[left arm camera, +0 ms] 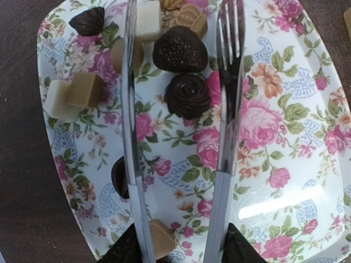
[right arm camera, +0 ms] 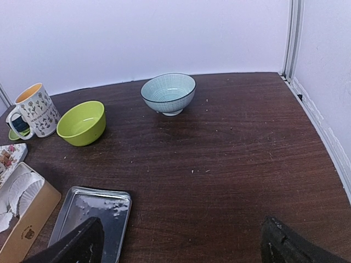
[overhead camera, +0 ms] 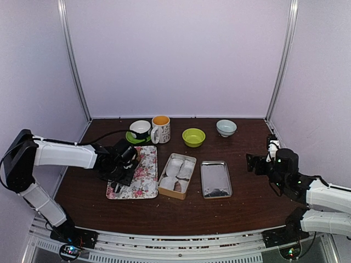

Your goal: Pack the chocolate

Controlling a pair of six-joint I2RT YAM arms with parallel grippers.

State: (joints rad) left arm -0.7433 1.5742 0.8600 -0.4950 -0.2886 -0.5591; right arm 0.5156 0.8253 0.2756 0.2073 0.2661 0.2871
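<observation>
1. Top external view: table (overhead camera: 247, 143), one, dark brown wood grain, with pale crumbs scattered on it.
2. Grippers, two, black. The left gripper (left arm camera: 181, 253) is over the floral tray, its fingers clamped on the outsides of the tongs. The right gripper (right arm camera: 181, 246) is at the table's right side, fingers spread wide with nothing between them.
3. Tray (overhead camera: 143, 185), one, rectangular with rounded corners, glossy white with a pink rose and green leaf print. It lies left of centre.
4. Tin (overhead camera: 163, 189), one, tan and rectangular, just right of the tray. It holds white fluted paper cups, about four.
5. Metal tray (overhead camera: 215, 176), one, a shallow silver rectangle with rounded corners, right of the tin.
6. Mugs, two: one white (overhead camera: 140, 129) on a green saucer, one patterned with an orange inside (overhead camera: 160, 130).
7. Bowls, two, both round: one lime green (overhead camera: 193, 137), one pale blue with fine lines (overhead camera: 226, 127).
8. Tongs (left arm camera: 129, 137), one pair, slim polished silver. One arm is plain and the other is fork-tipped, and the arms stand apart.
9. Chocolates, about eleven, all on the tray, some partly hidden. Four are dark, the rest tan or cream. Shapes are heart, leaf, block and rosette. The dark rosette (left arm camera: 187, 96) lies between the tong arms, touching neither.
</observation>
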